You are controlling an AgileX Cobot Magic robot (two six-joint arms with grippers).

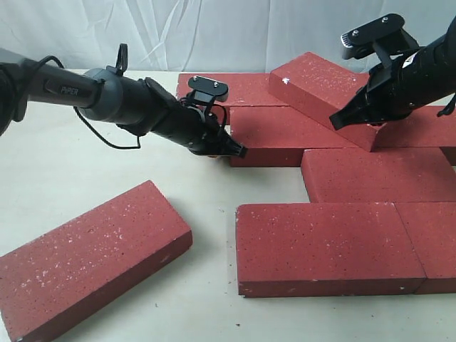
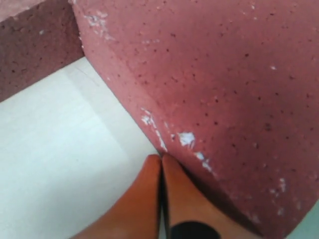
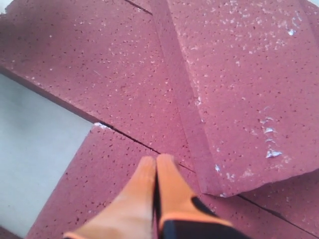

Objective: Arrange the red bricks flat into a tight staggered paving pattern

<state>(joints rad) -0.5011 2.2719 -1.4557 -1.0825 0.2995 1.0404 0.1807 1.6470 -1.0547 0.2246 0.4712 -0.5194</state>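
Several red bricks lie flat in staggered rows at the right: one in front (image 1: 328,246), one in the middle (image 1: 377,174), one behind (image 1: 285,135). Another red brick (image 1: 324,96) rests tilted on top of the back ones. A loose red brick (image 1: 85,263) lies askew at the front left. My left gripper (image 1: 239,149) is shut and empty, its tips (image 2: 161,158) against the lower corner of a brick (image 2: 224,99). My right gripper (image 1: 335,121) is shut and empty, its tips (image 3: 156,159) well above a flat brick (image 3: 99,174), beside the tilted brick (image 3: 239,89).
The pale tabletop (image 1: 85,178) stretches open on the left, between the loose brick and the left arm. A white cloth backdrop (image 1: 214,28) hangs behind. Another flat brick (image 1: 434,242) reaches the right edge of the exterior view.
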